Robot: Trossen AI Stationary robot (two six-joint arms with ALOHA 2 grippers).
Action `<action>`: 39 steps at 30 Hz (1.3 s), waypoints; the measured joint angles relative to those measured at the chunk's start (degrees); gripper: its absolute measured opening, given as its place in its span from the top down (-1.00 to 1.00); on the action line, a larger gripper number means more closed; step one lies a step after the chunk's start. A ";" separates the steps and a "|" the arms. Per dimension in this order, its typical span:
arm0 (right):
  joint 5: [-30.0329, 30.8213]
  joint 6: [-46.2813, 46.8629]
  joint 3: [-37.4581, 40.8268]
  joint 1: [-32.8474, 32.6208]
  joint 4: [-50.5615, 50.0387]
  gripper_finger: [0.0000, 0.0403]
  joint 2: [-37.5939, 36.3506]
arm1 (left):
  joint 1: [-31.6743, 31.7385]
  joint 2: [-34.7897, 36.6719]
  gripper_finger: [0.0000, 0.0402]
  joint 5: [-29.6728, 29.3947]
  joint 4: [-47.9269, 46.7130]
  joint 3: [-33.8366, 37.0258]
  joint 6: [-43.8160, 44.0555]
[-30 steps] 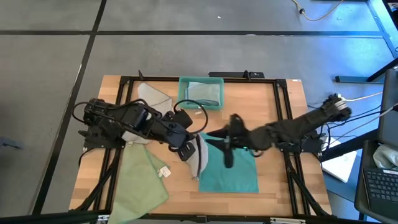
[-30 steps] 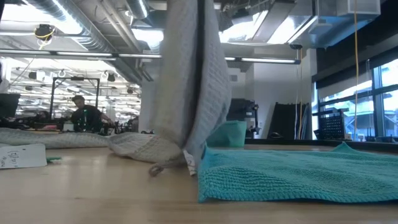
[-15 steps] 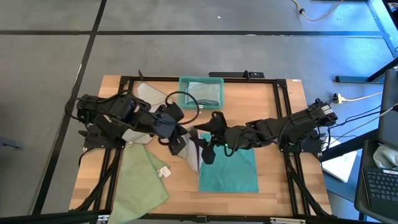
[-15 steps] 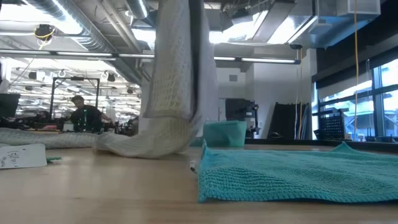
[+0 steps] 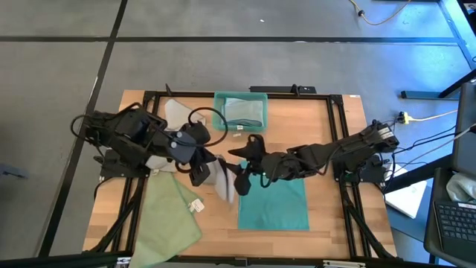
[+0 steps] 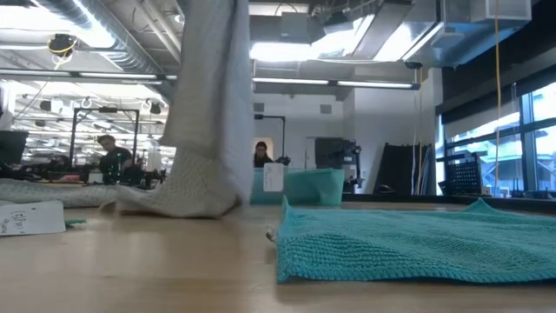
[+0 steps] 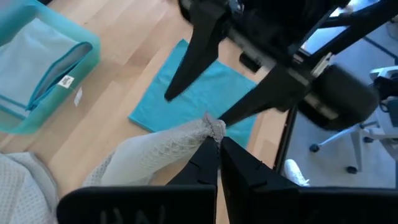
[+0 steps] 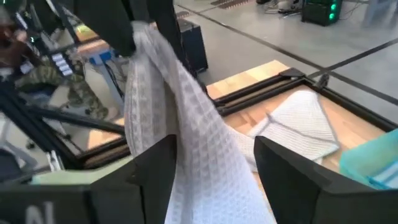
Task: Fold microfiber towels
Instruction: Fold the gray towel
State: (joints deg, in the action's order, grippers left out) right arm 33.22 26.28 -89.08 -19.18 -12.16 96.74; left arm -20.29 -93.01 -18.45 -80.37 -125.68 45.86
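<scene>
1. The desk (image 5: pixel 327 160) is carrying a flat teal towel (image 5: pixel 277 205)
2. A grey towel (image 5: pixel 222 177) is hanging beside the teal towel, pinched shut in the left hand (image 7: pixel 217 144)
3. The right hand (image 5: pixel 239 173) is gaping open around the grey towel

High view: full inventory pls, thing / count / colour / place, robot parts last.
grey towel: 1, light grey, held up mid-table
second grey towel: 1, light grey, far left on the table
teal towel: 1, teal, flat, right of centre
green towel: 1, pale green, near left
bin: 1, teal, far centre, pale cloth inside
left gripper: shut on grey towel corner
right gripper: open, astride the hanging grey towel
</scene>
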 joint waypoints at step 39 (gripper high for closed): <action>-9.07 9.81 17.98 2.42 1.77 0.37 5.23 | -0.79 9.72 1.00 -0.53 4.06 -0.01 -1.47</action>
State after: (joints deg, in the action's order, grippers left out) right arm 24.14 36.09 -71.10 -16.76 -10.39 101.97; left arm -21.08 -83.29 -18.98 -76.31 -125.69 44.38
